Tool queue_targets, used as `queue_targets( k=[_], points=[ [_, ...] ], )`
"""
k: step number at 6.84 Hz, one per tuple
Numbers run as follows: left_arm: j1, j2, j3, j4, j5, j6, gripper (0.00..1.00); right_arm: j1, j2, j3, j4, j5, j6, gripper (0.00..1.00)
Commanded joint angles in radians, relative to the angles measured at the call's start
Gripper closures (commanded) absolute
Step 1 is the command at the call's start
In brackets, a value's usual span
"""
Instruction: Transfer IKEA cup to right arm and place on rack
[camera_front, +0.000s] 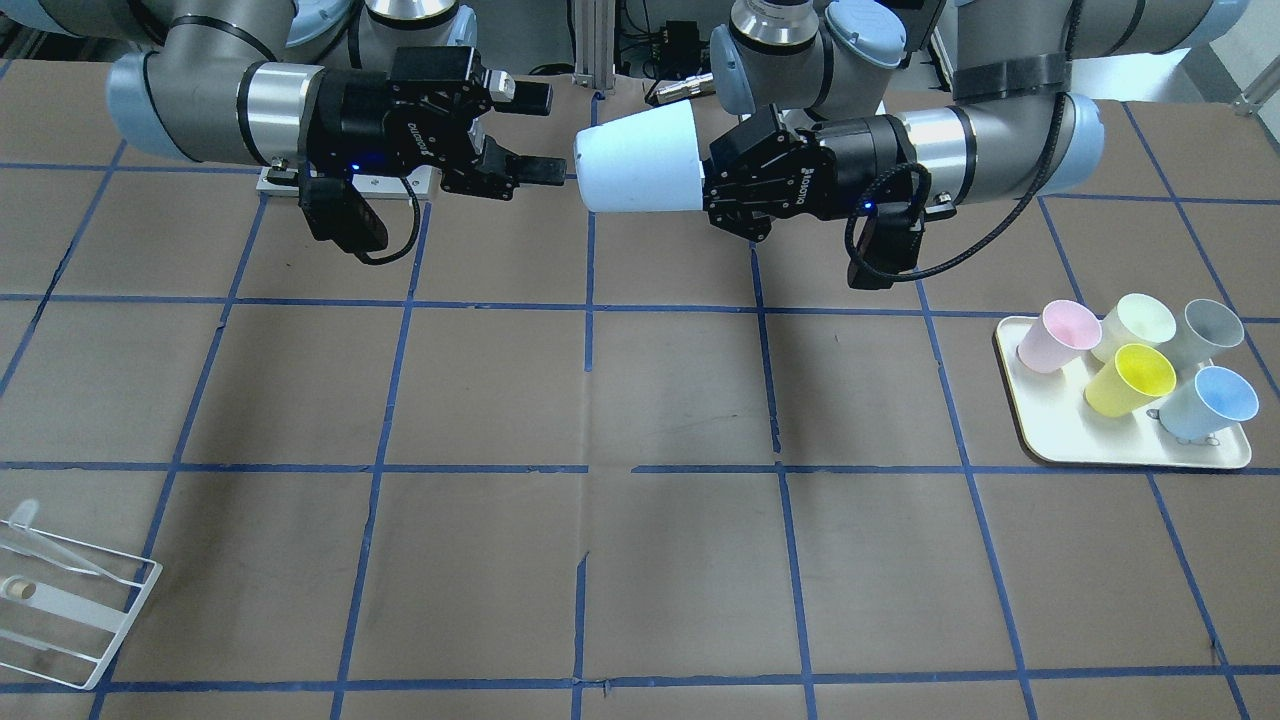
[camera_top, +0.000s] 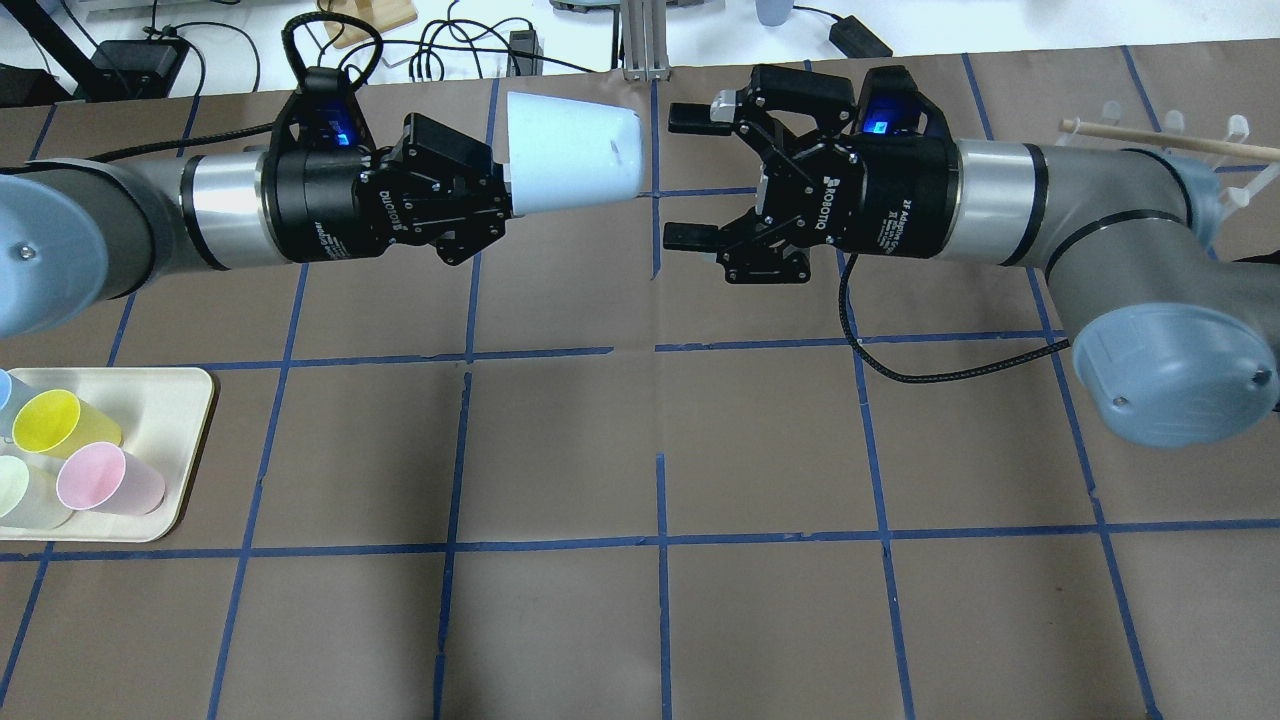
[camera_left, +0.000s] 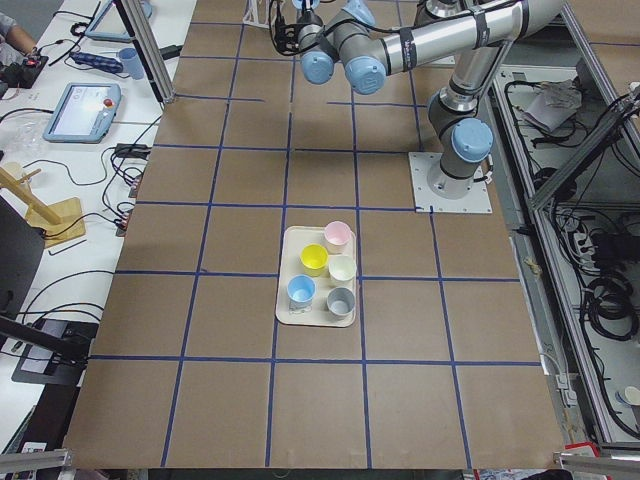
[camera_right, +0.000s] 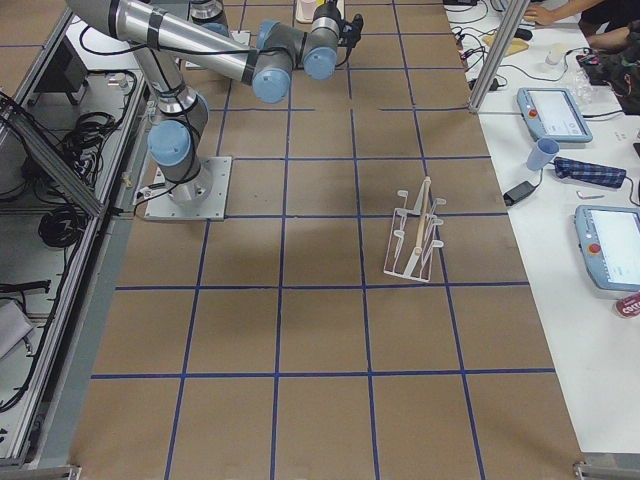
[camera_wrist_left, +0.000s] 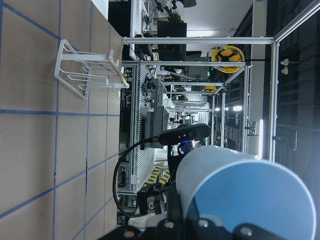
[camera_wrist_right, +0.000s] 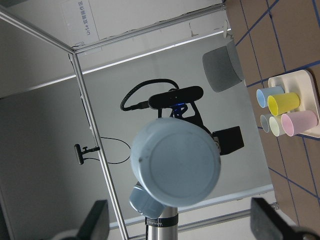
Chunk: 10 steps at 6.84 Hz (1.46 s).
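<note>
The white rack (camera_right: 415, 238) stood upright on the brown bench (camera_right: 300, 400). Well apart from the rack, the right arm (camera_right: 185, 42) stretched across the bench's far end.

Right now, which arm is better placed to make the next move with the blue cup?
Right. The right gripper is open, facing the IKEA cup's base across a small gap; the left gripper is shut on its rim end.

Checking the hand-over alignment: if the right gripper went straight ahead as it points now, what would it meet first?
The closed base of the IKEA cup, held sideways by the left gripper; it looks centred before the open right gripper.
</note>
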Motion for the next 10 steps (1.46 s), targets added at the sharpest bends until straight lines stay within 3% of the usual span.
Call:
queue_targets(
  k=[1,4,7,9,10],
  points=[
    [-0.037,0.006,-0.012,0.001,-0.002,-0.002,1.00,0.001,0.010,-0.001,-0.024,0.001,0.028,0.00],
    [-0.045,0.006,-0.010,0.004,-0.002,-0.004,1.00,0.003,0.027,-0.001,-0.018,0.001,0.031,0.04],
    [-0.068,0.004,-0.010,0.005,-0.030,-0.004,1.00,0.006,0.017,0.001,-0.020,0.002,0.071,0.21],
    [-0.068,0.006,-0.007,0.005,-0.028,-0.010,0.98,0.006,0.014,0.001,-0.020,0.019,0.103,0.41],
    [-0.068,0.009,-0.001,0.004,-0.018,-0.012,0.80,0.006,0.010,0.001,-0.020,0.021,0.117,0.46]
  ],
)
